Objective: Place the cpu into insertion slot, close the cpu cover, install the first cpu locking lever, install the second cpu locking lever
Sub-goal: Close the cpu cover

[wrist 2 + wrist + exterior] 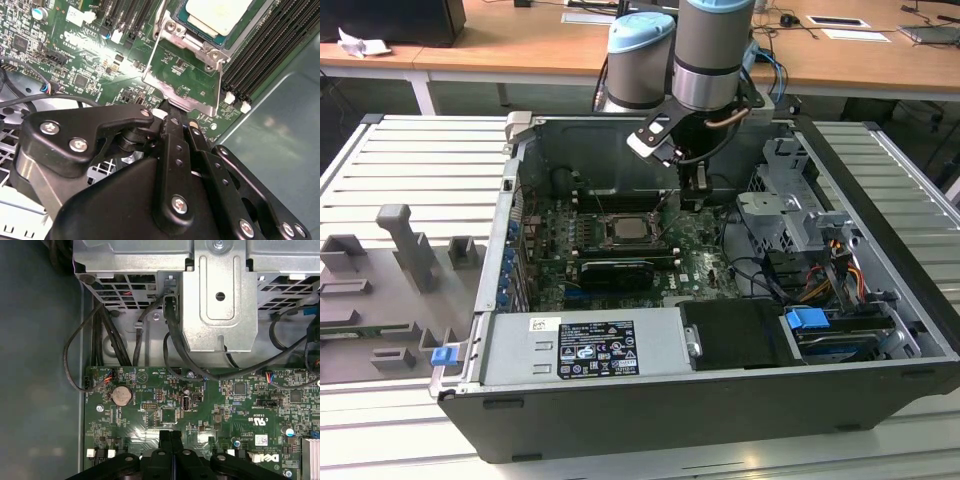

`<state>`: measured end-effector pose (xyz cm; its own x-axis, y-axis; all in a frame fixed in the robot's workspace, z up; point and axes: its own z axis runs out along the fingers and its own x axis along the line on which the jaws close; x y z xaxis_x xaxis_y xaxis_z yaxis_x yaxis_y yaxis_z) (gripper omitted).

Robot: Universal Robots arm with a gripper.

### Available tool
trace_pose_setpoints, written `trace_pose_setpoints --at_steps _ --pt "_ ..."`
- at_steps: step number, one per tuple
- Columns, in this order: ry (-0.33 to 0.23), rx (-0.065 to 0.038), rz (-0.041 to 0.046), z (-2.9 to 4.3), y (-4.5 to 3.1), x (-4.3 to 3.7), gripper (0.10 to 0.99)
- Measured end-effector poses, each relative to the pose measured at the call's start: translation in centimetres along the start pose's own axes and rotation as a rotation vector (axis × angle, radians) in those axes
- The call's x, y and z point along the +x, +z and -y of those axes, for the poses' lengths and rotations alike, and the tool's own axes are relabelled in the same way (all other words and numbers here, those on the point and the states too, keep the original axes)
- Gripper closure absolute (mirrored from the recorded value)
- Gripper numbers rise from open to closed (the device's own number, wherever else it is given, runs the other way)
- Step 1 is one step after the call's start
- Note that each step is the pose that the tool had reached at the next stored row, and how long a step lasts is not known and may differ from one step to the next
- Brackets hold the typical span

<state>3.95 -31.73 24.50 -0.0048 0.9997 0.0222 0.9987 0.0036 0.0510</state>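
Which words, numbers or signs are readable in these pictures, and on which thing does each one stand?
Little text can be quoted with certainty.
Label on the grey power supply box, exterior view: print and symbols too small to read.
Green circuit board, first wrist view: white DELL logo; most other printed markings too small to read.
White sticker on that board: too small to read.
The cpu, second wrist view: no print visible on its top.

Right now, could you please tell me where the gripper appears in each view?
Exterior view: gripper inside the case, to the exterior view's right of the cpu.
Second wrist view: gripper near the cpu cover's edge.
First wrist view: gripper, fingers shut, above the green circuit board.
Shared landmark: that board.
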Motion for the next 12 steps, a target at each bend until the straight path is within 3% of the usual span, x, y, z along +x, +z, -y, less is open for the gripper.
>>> trace_pose_setpoints --at_steps 12 --pt "0.000 0.000 0.0000 0.49 -0.02 0.00 0.980"
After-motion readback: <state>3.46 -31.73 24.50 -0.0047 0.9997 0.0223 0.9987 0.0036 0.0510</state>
